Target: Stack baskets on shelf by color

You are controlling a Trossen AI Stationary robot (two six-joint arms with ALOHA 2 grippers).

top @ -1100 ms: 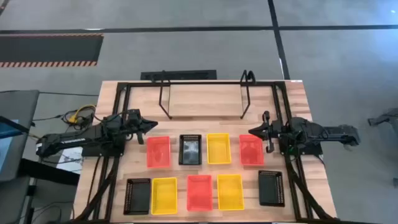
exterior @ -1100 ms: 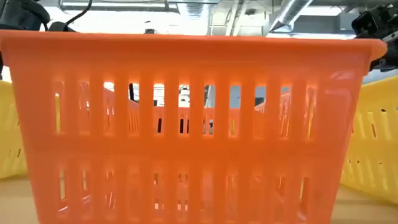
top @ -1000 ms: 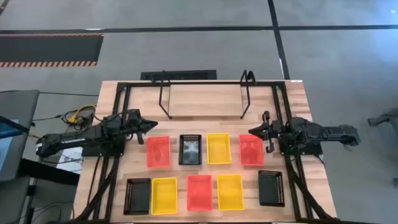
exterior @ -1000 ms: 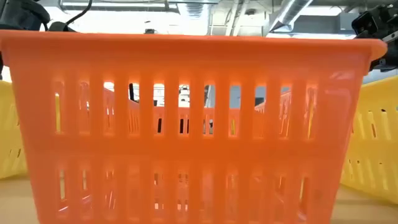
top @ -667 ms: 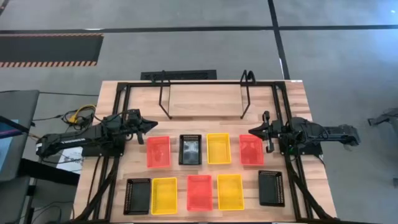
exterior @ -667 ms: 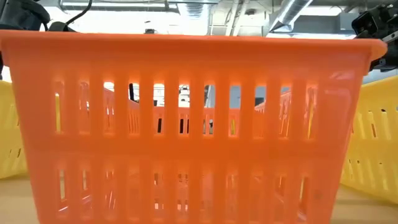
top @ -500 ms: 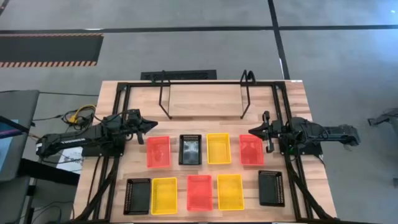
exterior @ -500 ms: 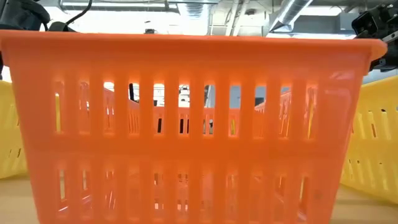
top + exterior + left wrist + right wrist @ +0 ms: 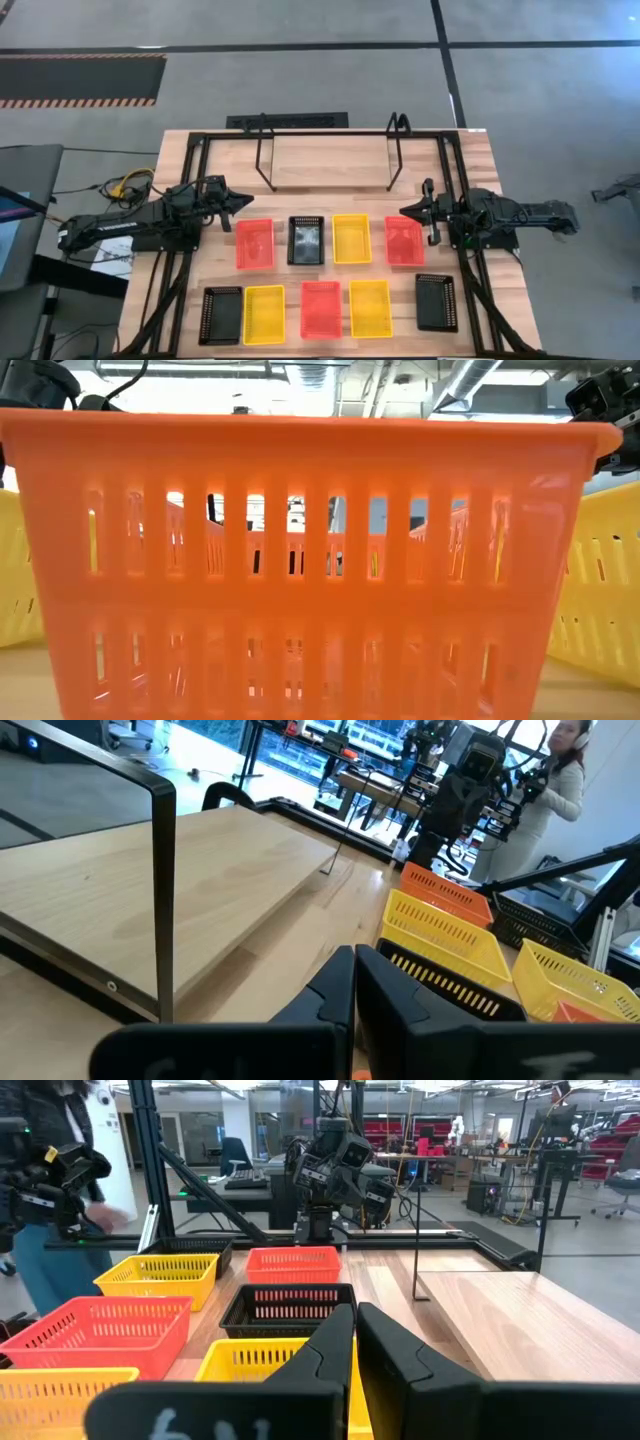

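High View: Baskets Laid Out, Shelf Unloaded

High view shows nine baskets in two rows on the bench (image 9: 470,160). Back row: red basket (image 9: 254,243), black (image 9: 305,240), yellow (image 9: 351,238), red (image 9: 404,241). Front row: black (image 9: 220,315), yellow (image 9: 264,314), red (image 9: 321,308), yellow (image 9: 370,307), black (image 9: 436,302). Colours are mixed, so sorting has probably not begun. The shelf (image 9: 330,160) stands behind the rows, carrying nothing.

The left end effector (image 9: 243,201) hovers clenched, holding nothing, just behind the back row's red basket. The right end effector (image 9: 408,211), fingers nearly together and holding nothing, waits beside the far red basket. Nothing blocks the path to the shelf except its upright looped ends.
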